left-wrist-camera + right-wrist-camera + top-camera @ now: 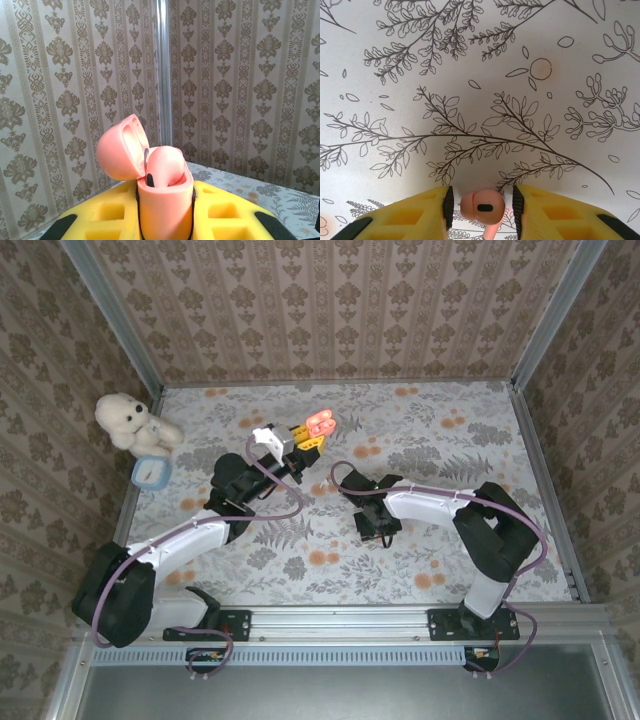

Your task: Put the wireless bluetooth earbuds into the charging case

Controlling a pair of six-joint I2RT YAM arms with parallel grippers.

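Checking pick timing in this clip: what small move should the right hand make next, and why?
Probably close the right hand on the earbud: the bud lies between its fingers with slim gaps on both sides, so it looks not yet clamped. The left hand holds the charging case up with its lid open, ready to receive it.
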